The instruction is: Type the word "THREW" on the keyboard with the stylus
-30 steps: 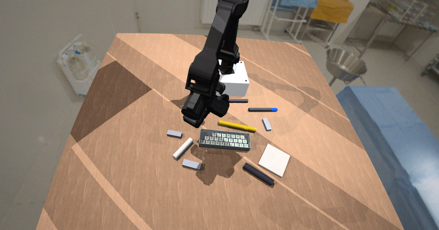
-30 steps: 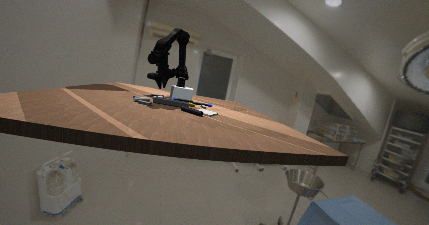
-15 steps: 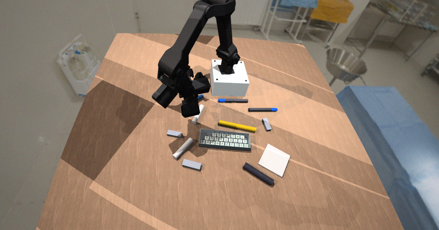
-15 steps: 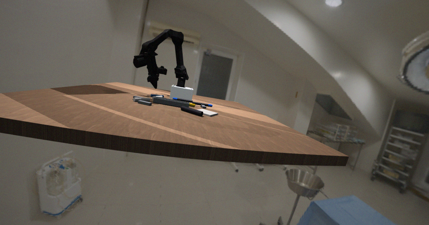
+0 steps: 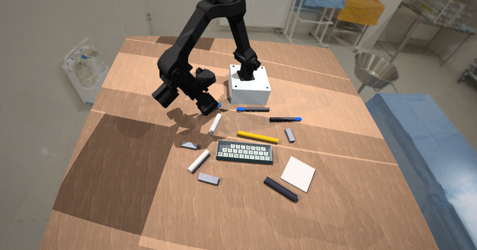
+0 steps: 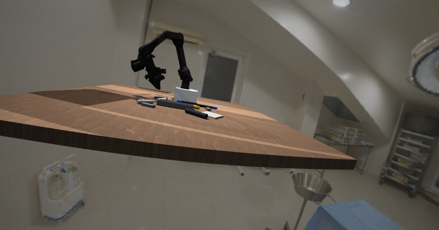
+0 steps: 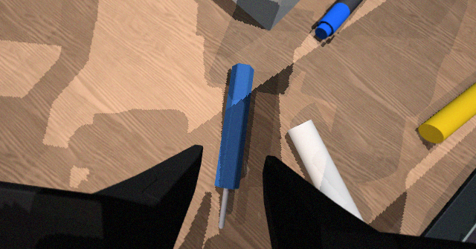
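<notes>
Gripper (image 7: 232, 167) part-open, empty, poised above blue stylus (image 7: 235, 126); stylus flat on desk (image 5: 116, 168) between jaws, untouched, beside white cylinder (image 7: 321, 165). Keyboard (image 5: 245, 151) well apart, nearer desk front.

A matte black arm (image 5: 186, 41) of blocky links and rounded joints — bolted to a white box base (image 5: 258, 93) with dark corner screws.

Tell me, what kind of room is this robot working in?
Probably a hospital operating room. A round surgical lamp hangs from the ceiling, a steel basin stands on a stand, and blue drapes cover a table beside the wooden desk.
</notes>
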You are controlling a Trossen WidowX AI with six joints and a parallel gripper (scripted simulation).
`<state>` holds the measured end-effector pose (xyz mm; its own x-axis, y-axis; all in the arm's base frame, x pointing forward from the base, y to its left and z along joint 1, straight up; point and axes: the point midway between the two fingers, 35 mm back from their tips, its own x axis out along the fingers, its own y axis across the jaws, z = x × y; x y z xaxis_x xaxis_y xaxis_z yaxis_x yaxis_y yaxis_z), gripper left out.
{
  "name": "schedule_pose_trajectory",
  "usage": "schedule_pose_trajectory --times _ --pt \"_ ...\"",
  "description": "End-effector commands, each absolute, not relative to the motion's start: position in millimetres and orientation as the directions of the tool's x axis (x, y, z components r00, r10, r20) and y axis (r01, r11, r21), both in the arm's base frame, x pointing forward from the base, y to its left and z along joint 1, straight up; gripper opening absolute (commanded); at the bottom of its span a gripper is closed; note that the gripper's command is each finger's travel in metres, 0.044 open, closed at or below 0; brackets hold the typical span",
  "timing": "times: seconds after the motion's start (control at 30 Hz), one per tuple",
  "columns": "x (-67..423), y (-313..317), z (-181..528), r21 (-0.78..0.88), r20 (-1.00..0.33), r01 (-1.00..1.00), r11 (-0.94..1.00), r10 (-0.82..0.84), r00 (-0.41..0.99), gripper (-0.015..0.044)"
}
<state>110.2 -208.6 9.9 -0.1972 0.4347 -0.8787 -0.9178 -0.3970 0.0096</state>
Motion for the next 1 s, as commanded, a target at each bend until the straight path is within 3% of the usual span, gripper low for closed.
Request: schedule_pose_trajectory --times 0.0,0.97 --pt "110.2 -208.9 8.8 0.0 -0.878 -0.914 -0.405 0.438 -0.194 0.015" --pt "112.0 -209.7 -17.5 0.0 -0.878 -0.914 -0.405 0.439 -0.194 0.015"
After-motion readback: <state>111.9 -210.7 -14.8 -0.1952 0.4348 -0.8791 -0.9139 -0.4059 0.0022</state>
